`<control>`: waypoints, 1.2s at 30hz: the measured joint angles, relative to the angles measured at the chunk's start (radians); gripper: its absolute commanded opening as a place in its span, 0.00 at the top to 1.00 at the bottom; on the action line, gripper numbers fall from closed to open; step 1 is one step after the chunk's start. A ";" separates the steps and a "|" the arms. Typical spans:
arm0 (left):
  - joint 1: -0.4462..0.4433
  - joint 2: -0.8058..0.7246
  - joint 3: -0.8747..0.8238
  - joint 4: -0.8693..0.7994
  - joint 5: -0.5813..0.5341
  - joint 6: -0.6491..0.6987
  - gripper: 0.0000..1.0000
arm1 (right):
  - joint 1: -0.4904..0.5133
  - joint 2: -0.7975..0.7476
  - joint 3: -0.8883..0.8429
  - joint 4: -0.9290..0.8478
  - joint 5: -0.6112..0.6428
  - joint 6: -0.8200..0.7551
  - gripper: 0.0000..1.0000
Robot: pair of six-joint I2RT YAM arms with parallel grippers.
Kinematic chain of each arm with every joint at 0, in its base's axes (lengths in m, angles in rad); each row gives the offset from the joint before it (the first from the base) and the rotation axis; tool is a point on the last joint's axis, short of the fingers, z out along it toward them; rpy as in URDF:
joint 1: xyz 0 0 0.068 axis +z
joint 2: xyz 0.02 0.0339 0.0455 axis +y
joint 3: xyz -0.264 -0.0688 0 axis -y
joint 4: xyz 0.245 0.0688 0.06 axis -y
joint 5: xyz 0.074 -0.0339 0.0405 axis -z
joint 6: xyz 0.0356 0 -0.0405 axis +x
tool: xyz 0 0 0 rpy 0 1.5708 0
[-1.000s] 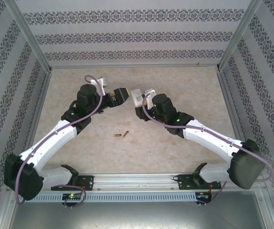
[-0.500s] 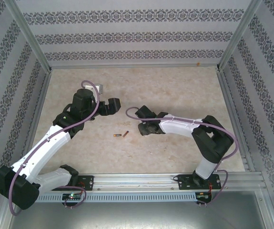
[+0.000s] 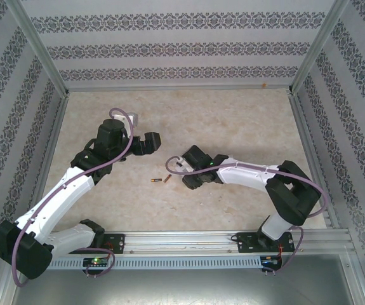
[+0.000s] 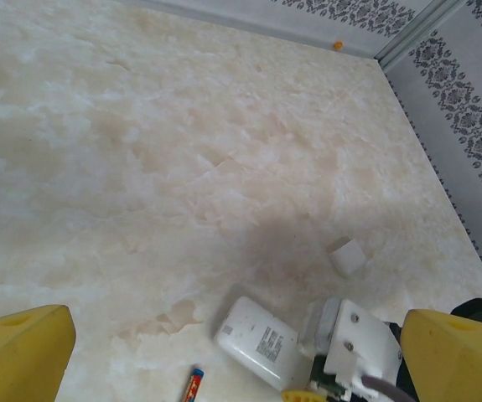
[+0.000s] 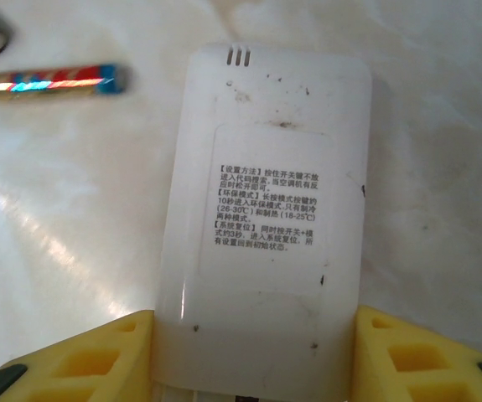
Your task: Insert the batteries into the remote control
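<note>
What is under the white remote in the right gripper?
The right gripper grips the white remote, label side up, above the marble table. A battery lies beside it, not under it. The spot directly below is hidden.

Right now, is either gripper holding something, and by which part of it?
The right gripper holds the white remote control by one end, its two long sides pinched between the yellow fingers. The left gripper is open and empty.
</note>
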 measured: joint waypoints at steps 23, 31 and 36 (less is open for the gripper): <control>0.000 -0.003 -0.011 0.000 0.002 0.011 0.00 | 0.132 -0.080 -0.107 -0.098 -0.136 -0.504 0.34; 0.000 -0.003 -0.016 0.001 0.000 0.011 0.00 | 0.136 -0.133 -0.127 -0.057 -0.084 -0.521 0.26; 0.000 -0.010 -0.017 -0.015 -0.017 0.010 0.00 | 0.137 -0.237 -0.097 0.017 -0.021 -0.237 0.30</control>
